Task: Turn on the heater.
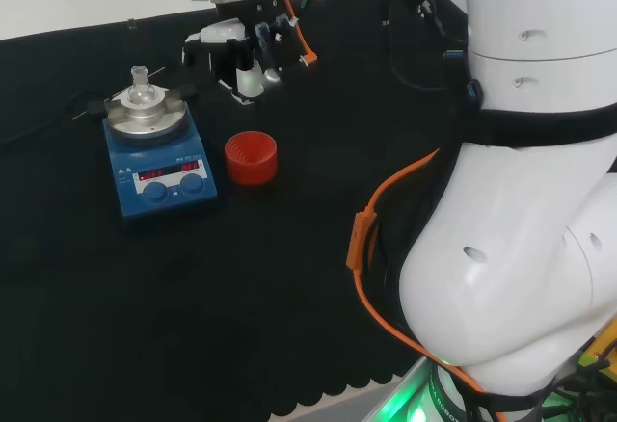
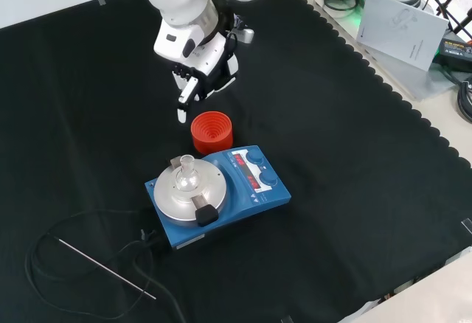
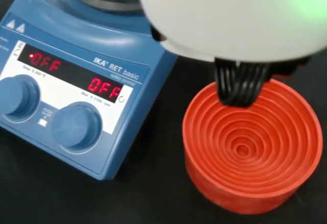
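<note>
Hand (image 2: 200, 68) hangs above the cloth, fingers (image 2: 184, 96) loosely curled and pointing down, clamped on nothing. Below and just past the fingertips stands the red ribbed stand (image 2: 212, 132). The heater (image 2: 217, 194), a blue hotplate, sits beyond that stand from the fingers, its two blue knobs (image 3: 76, 127) and lit panel on the side nearest them. A small glass flask (image 2: 185, 177) rests on the plate top.

Risks, as judged: the stand lies between fingers and knobs, so a straight reach may knock or drag it. A downward finger could miss the knob and shove the heater, jolting the flask. Touching the wrong knob would leave the heating off.
</note>
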Robot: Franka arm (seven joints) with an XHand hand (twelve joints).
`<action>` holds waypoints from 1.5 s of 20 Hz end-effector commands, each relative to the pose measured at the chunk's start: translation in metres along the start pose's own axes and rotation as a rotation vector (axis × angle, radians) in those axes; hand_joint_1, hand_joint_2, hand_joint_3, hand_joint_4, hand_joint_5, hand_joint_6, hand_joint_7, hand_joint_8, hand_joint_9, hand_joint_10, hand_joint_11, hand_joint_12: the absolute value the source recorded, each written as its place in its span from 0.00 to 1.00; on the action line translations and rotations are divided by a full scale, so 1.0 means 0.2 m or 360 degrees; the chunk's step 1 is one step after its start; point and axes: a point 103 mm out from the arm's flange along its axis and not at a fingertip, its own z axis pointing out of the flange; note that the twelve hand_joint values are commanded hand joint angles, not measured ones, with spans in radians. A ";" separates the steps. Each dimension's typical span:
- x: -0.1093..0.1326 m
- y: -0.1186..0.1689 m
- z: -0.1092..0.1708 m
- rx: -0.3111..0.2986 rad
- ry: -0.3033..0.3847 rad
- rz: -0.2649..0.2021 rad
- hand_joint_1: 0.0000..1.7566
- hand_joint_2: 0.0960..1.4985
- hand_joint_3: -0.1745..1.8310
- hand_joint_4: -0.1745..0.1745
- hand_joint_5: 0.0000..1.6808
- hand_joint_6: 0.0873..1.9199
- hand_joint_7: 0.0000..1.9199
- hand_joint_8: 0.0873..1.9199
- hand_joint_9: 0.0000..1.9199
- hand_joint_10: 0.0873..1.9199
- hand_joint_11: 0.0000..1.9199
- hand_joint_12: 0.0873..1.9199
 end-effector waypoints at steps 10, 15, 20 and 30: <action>0.10 -0.17 0.06 -0.0121 0.0073 0.0005 0.92 0.08 0.85 0.23 0.05 0.33 0.65 0.72 0.69 0.61 0.66 0.51; 0.15 -0.20 0.06 -0.0151 0.0059 -0.0016 0.92 0.07 0.86 0.23 0.04 0.33 0.65 0.72 0.69 0.61 0.66 0.52; 0.24 -0.23 0.03 -0.0196 0.0041 0.0035 0.92 0.07 0.86 0.24 0.04 0.33 0.65 0.73 0.69 0.61 0.66 0.52; 0.43 -0.28 0.09 -0.0177 0.0051 0.0043 0.92 0.07 0.87 0.26 0.04 0.32 0.66 0.73 0.69 0.62 0.66 0.53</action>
